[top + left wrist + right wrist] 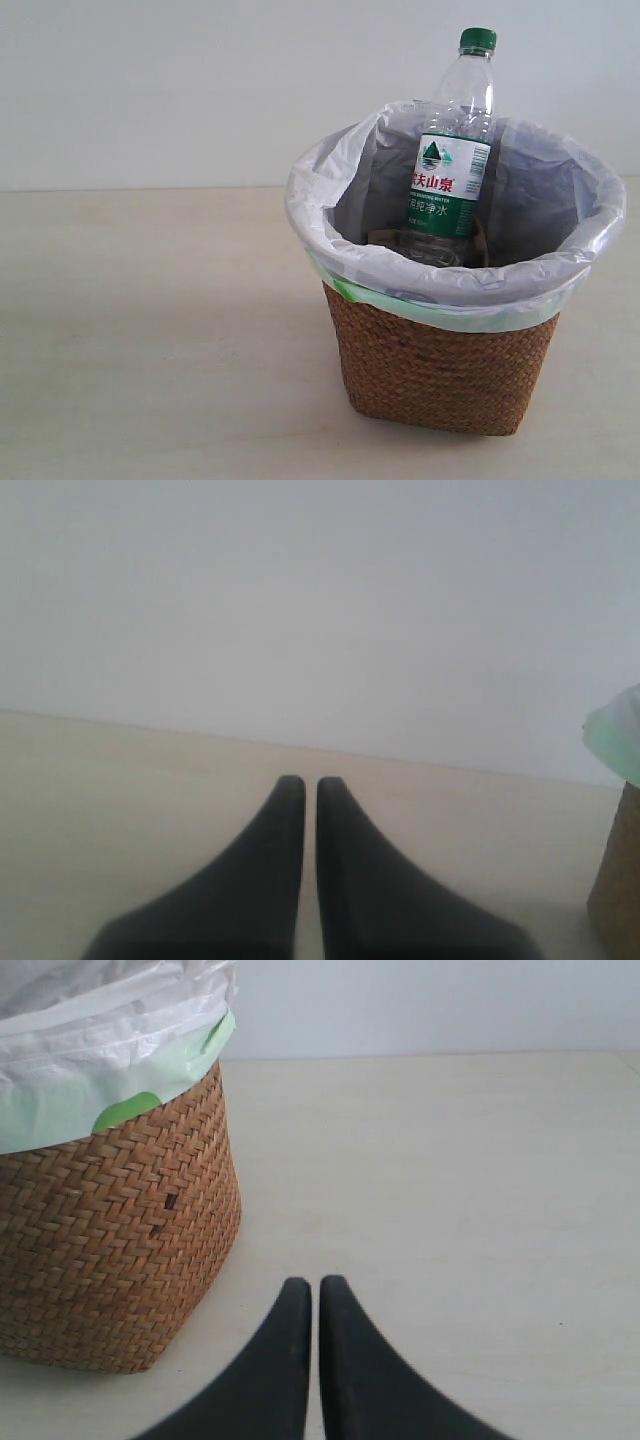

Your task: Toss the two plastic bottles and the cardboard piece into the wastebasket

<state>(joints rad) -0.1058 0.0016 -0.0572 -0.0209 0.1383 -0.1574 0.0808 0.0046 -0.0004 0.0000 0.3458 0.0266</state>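
Observation:
The wicker wastebasket (440, 375) with its white bag liner stands on the table right of centre. The green-capped bottle (447, 175) stands upright inside it, neck above the rim. A bit of brown cardboard piece (380, 238) shows at the bottle's foot inside the basket. The red-label bottle is hidden. Neither gripper shows in the exterior view. My left gripper (311, 783) is shut and empty over bare table, the wastebasket (618, 880) at the frame's edge. My right gripper (314, 1284) is shut and empty, close beside the wastebasket (110, 1250).
A pale wooden table (150, 330) runs back to a plain white wall. A green strip of the bag liner (125, 1112) hangs over the basket's outer side.

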